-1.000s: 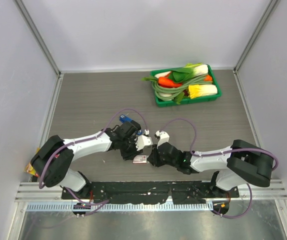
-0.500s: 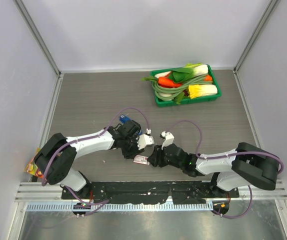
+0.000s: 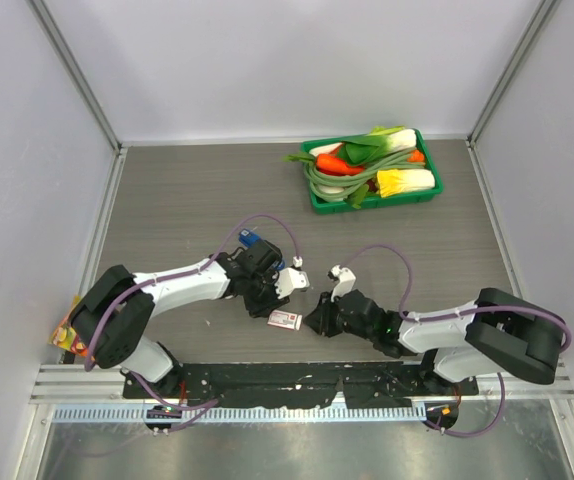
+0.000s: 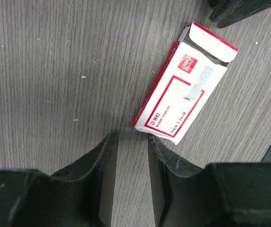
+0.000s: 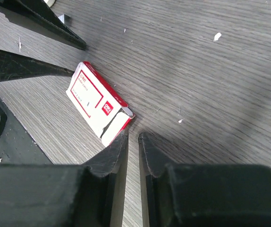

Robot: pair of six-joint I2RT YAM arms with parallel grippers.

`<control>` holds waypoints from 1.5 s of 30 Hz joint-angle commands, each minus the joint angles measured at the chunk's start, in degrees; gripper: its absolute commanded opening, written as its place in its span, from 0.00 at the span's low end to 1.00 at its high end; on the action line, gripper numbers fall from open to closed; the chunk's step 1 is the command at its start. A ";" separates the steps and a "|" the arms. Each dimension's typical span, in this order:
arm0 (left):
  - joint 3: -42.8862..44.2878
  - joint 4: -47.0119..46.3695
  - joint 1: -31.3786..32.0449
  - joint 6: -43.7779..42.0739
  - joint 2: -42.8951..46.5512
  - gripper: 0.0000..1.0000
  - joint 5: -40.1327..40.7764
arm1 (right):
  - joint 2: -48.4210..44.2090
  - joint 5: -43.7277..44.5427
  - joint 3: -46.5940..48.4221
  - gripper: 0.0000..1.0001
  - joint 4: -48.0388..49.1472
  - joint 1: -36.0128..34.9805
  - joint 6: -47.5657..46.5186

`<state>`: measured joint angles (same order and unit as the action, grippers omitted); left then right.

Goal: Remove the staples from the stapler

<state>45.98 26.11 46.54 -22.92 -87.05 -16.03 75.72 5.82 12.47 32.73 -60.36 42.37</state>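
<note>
Worktop [image 4: 46,56]: grey wood-grain laminate, matt, fine straight grain, a few white specks on it. Staple box [image 4: 182,94]: thin printed card, red and white, slight sheen, cut edges look raw at the open flap. Left tool [image 4: 131,142] and right tool [image 5: 133,137]: black plastic, matt, fingertip edges scuffed and rough. Tray [image 3: 377,202]: green plastic, smooth, semi-gloss. Front sheet [image 3: 287,450]: bare brushed metal. Arm shells: white plastic, smooth.
</note>
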 commanded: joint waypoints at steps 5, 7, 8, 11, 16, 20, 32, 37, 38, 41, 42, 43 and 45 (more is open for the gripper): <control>1.31 0.17 0.48 0.50 -0.76 0.35 -0.23 | 3.02 -2.57 2.12 0.19 3.39 0.15 -0.62; 1.31 0.17 0.39 0.50 -0.67 0.35 -0.23 | 3.73 -2.75 2.47 0.19 3.31 0.15 -0.80; 1.31 0.17 0.39 0.50 -0.76 0.35 -0.23 | 3.90 -2.84 2.73 0.19 3.30 0.15 -0.88; 1.22 0.17 0.48 0.42 -0.67 0.35 -0.23 | 4.61 -3.01 3.17 0.19 3.22 0.15 -0.97; 1.05 0.08 0.39 0.24 -0.58 0.35 -0.23 | 5.31 -2.93 3.97 0.18 1.90 0.15 -1.24; 1.05 0.17 0.48 0.24 -0.41 0.35 -0.32 | 5.84 -2.57 4.84 0.16 0.76 0.15 -1.32; 1.05 0.43 1.00 0.77 -0.05 0.34 -0.93 | 6.81 -1.87 5.37 0.16 -0.03 0.15 -1.06; 0.61 0.61 0.92 0.59 -0.14 0.34 0.65 | 2.86 -0.29 3.53 0.22 -2.75 0.15 -0.88; 0.61 0.78 1.00 0.59 -0.23 0.34 0.91 | 2.15 -0.20 3.35 0.24 -3.46 0.15 -1.06; 0.87 1.14 1.00 0.77 -0.32 0.34 1.53 | -0.31 0.41 2.65 0.30 -5.48 0.15 -1.50; 0.87 1.14 1.00 0.86 -0.23 0.34 1.53 | -0.75 0.76 2.56 0.31 -6.01 0.24 -1.50; 0.96 1.05 1.00 0.86 -0.32 0.34 1.62 | -1.10 1.20 2.30 0.32 -6.19 0.24 -1.50; 1.31 1.40 1.00 1.12 -0.32 0.34 1.79 | -1.46 1.21 2.38 0.32 -6.19 0.24 -1.50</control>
<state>46.06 26.41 47.09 -22.76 -87.05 -14.37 76.07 4.97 15.40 28.21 -60.25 41.93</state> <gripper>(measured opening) 0.338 0.315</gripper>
